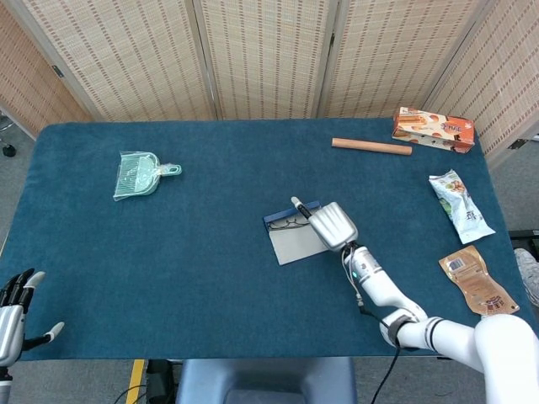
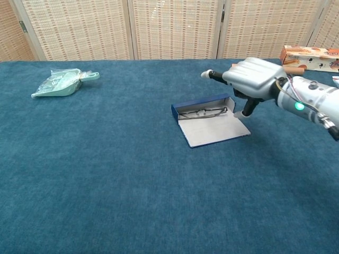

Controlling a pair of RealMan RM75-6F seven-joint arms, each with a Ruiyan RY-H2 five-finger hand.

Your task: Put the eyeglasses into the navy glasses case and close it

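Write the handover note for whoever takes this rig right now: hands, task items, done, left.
Right hand: above the right end of the case, holding nothing, fingers partly curled; open or shut unclear.
Left hand: open, at the table's near left edge.
Navy glasses case: mid-table, lid open and lying flat.
Eyeglasses: already in the case.
Done: glasses placed.
Left: fold the lid over and close the case.

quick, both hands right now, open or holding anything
Left hand: open, fingers apart, holding nothing, at the table's near left corner.
Right hand: holds nothing, above the navy glasses case; open or shut cannot be told.
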